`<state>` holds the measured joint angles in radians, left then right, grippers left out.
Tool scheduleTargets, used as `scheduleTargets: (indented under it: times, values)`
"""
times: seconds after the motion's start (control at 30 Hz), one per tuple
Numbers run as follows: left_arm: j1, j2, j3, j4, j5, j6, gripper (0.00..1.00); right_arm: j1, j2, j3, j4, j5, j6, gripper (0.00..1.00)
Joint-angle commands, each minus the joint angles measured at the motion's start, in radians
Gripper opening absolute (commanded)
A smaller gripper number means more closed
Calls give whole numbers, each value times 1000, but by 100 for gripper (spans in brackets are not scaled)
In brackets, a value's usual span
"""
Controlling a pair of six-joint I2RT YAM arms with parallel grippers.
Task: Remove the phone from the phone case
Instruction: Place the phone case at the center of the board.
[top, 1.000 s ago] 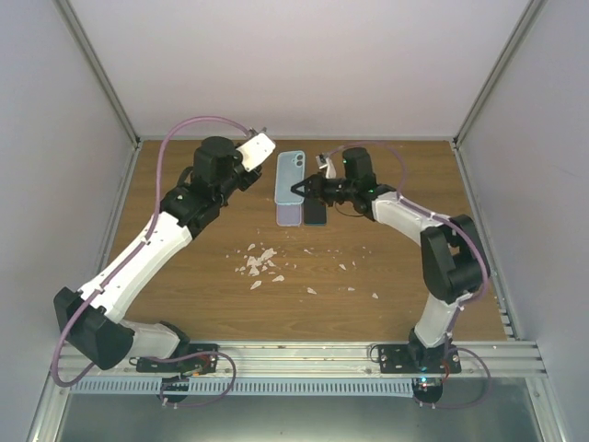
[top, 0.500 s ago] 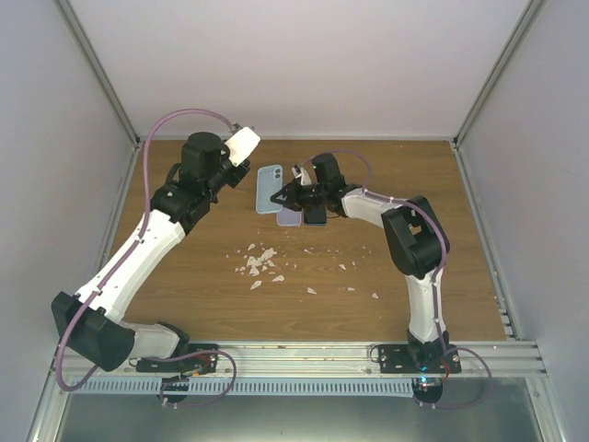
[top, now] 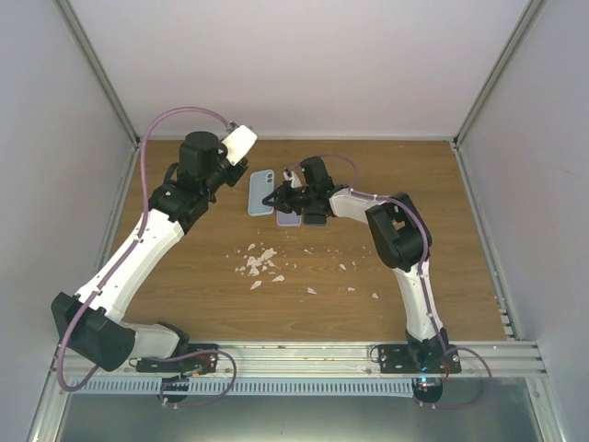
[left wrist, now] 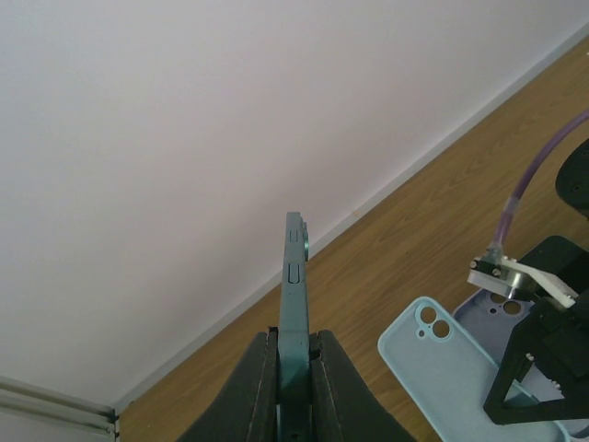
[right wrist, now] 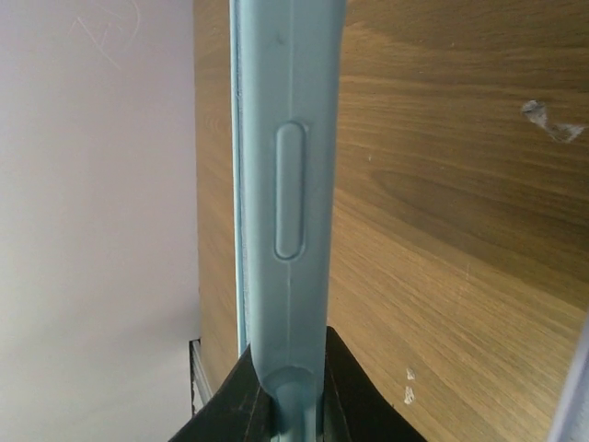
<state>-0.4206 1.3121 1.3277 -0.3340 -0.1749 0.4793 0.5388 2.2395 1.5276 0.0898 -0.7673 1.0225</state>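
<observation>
My left gripper (top: 224, 162) is shut on a phone (top: 239, 145) and holds it in the air at the back left of the table. In the left wrist view the phone's teal edge (left wrist: 294, 276) stands upright between the jaws of the left gripper (left wrist: 294, 359). My right gripper (top: 277, 196) is shut on the light blue phone case (top: 261, 192), just right of the phone. The case shows with its empty camera holes in the left wrist view (left wrist: 451, 368). In the right wrist view its edge (right wrist: 287, 184) runs up from the right gripper (right wrist: 293, 391).
A purple case (top: 289, 217) and a dark phone (top: 316, 217) lie on the wooden table under the right arm. White scraps (top: 260, 262) lie scattered mid-table. The enclosure's back wall stands close behind both grippers.
My right gripper has carried the light blue case to the left, off the purple case and dark phone. My left gripper with the phone has shifted a little left.
</observation>
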Motion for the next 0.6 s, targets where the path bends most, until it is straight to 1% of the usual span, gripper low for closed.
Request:
scheduleTargets:
  times: [0.0,0.17,0.57]
  values:
    - [9,-25,17,76,10,-17,0,16,49,58,25,-4,24,9]
    - [11,-17,22,75,16,-24,0,21,77,79,20,6,42,10]
    - [15,-5,28,70,29,-45,0,34,113,115,-13,37,27,10]
